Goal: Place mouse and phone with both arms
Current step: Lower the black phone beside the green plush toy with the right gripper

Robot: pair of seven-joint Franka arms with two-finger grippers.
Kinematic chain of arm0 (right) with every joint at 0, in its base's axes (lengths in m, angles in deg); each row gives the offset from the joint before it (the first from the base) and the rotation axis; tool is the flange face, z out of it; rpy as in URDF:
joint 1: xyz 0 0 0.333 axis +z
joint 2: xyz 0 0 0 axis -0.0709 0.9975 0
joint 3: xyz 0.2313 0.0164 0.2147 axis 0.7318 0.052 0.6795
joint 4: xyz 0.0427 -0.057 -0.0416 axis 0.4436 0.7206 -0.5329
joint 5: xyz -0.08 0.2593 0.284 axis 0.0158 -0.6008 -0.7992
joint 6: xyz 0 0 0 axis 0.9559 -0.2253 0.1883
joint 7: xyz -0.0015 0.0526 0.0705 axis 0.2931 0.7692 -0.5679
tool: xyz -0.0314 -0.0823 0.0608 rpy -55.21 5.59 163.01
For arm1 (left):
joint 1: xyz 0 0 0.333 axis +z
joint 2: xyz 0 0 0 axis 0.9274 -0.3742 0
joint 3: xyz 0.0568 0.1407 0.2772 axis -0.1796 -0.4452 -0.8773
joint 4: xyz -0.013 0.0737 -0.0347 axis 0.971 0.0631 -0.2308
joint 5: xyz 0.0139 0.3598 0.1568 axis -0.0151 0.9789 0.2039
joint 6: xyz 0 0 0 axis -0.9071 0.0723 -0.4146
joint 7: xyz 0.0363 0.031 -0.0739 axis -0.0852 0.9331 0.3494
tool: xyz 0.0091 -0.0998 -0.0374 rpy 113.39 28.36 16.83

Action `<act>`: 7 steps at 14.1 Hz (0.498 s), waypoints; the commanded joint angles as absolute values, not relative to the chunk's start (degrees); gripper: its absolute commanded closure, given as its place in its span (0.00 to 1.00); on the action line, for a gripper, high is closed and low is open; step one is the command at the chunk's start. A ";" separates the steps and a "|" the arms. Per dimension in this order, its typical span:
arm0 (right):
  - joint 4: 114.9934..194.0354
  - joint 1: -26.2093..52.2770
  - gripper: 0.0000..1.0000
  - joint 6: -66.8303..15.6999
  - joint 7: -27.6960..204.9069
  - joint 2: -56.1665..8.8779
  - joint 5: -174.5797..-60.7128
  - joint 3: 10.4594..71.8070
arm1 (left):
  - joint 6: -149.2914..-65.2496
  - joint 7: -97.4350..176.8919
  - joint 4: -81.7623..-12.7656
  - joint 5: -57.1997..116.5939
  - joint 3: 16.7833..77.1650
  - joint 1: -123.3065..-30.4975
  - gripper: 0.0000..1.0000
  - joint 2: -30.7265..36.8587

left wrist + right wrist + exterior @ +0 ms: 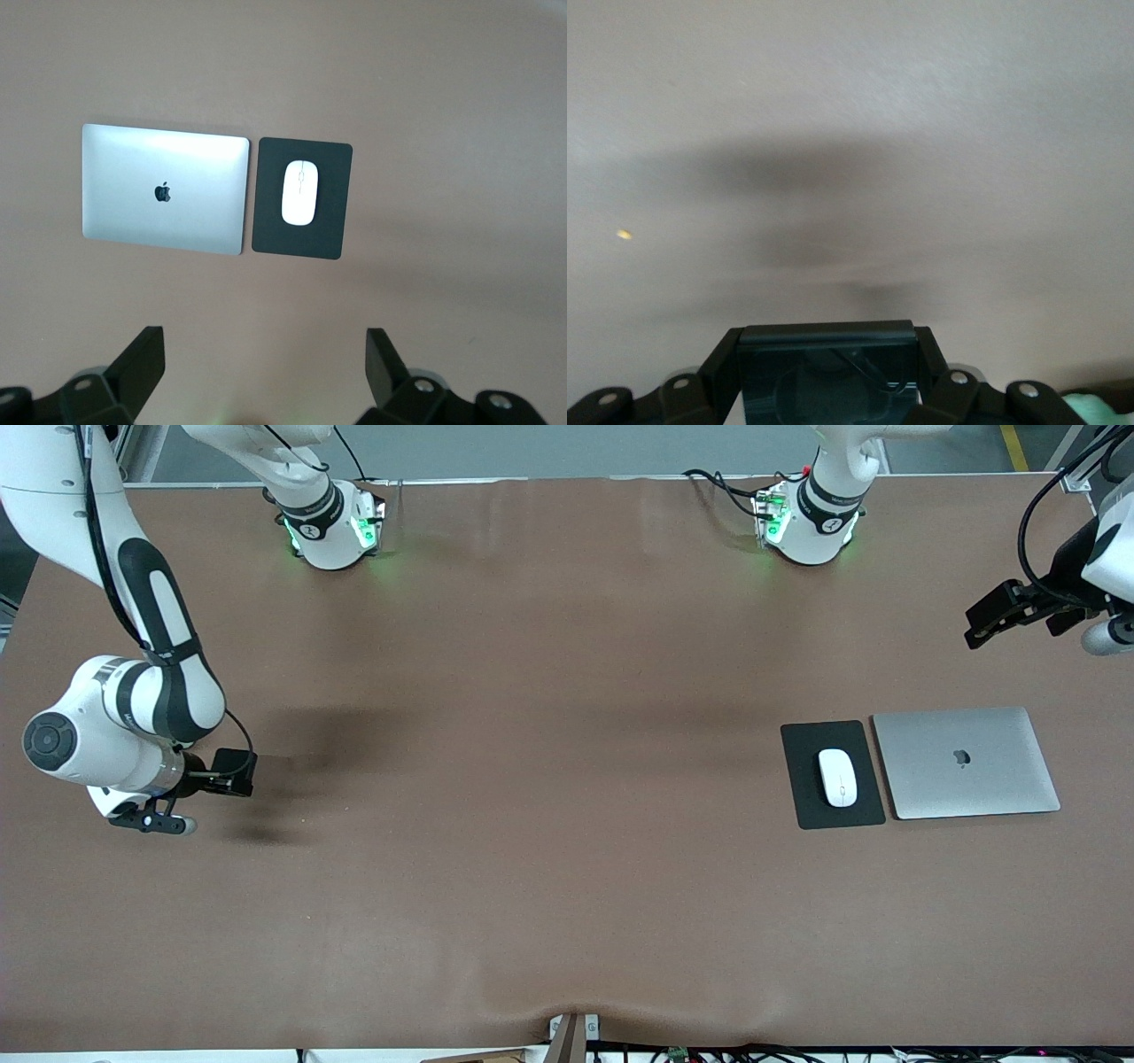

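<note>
At about 9 o'clock in the front view, the phone (824, 367) is being held clamped in the right gripper (152, 820), low over the bare table (532, 868). Toward 3 o'clock, the mouse (837, 778) is lying on a black mat (806, 808) beside a closed laptop (966, 779), its long axis running 12 to 6. The left gripper (266, 372) is being held wide open and empty, with the mouse at roughly 7 o'clock from it, so the left arm is judged the nearer.

We see a wide brown table (549, 779) filling the frame, grey floor (567, 447) along the top edge, soft even light overhead.
</note>
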State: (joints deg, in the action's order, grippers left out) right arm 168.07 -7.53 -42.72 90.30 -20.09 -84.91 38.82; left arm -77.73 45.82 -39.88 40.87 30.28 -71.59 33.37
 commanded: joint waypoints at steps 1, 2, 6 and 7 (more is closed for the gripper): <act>170.45 -10.13 0.67 -43.10 94.02 -20.74 -84.14 40.08 | -78.26 44.44 -41.51 39.39 29.62 -72.33 0.00 34.75; 171.06 -10.39 0.65 -43.71 94.12 -20.57 -84.14 40.08 | -78.17 43.66 -41.16 39.39 29.70 -72.25 0.00 34.75; 172.65 -11.80 0.63 -47.58 95.52 -19.25 -84.14 40.08 | -77.38 40.40 -40.10 38.16 29.53 -71.81 0.00 34.05; 172.65 -11.80 0.61 -47.84 95.70 -19.16 -84.14 40.08 | -77.38 40.40 -40.19 38.16 29.53 -71.81 0.00 33.96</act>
